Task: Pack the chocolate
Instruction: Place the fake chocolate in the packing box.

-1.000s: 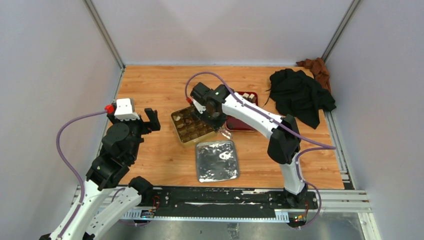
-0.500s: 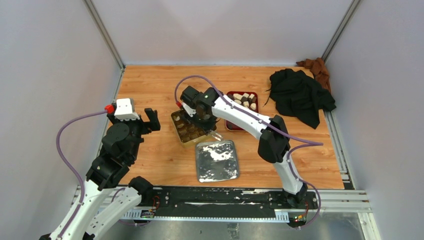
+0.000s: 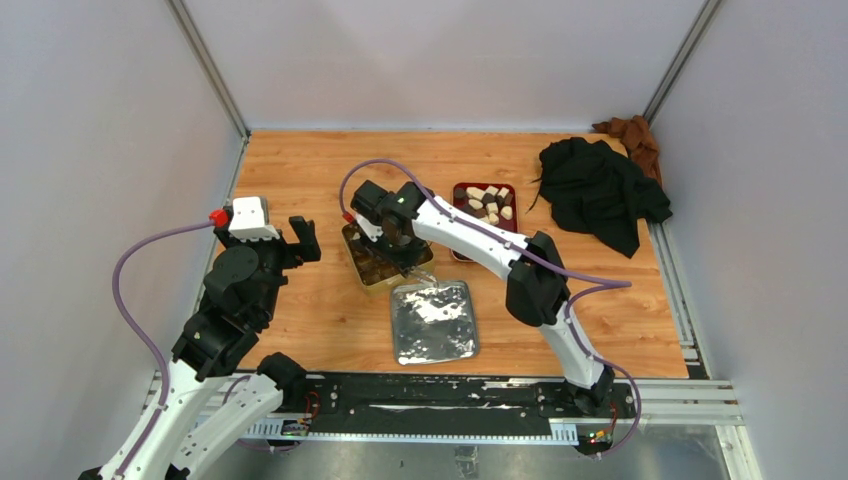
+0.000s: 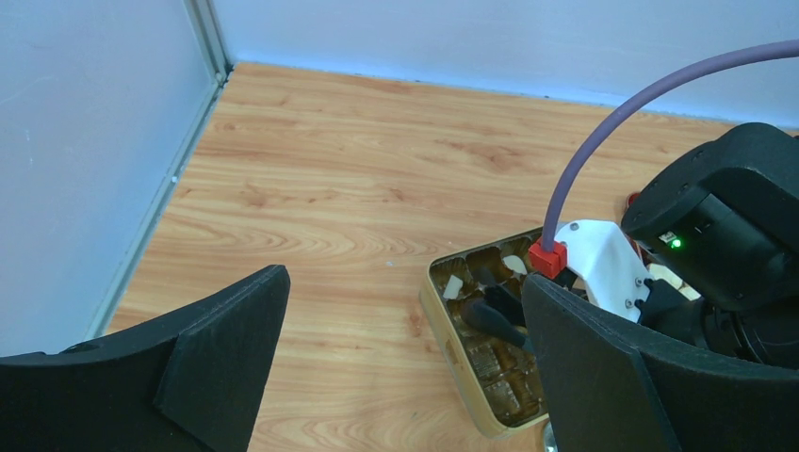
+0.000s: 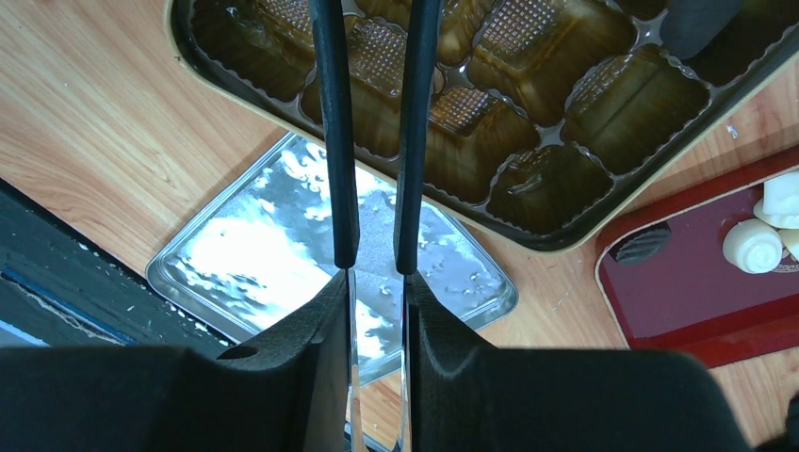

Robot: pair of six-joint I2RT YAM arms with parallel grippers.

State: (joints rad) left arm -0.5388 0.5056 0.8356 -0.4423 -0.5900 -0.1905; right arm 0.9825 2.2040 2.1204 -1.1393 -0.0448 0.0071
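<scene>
Finds most chocolate (image 3: 488, 203) in the red tray (image 5: 697, 292), a few cream pieces in the gold tin (image 4: 452, 350). Grips tongs (image 5: 334, 141) in the clenched right claw (image 5: 375, 282), tips over the tin's cups, probably to seat a piece. Holds the left claw (image 4: 405, 287) released, well aside. Hangs above a silver tray (image 5: 283, 235) just beside the tin; meets no obstruction.

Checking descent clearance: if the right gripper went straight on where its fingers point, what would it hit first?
Most likely the gold tin. The right gripper points into its brown compartments, with nothing visible in between. The fingertips run out of the wrist view, so the depth left is unclear.
</scene>
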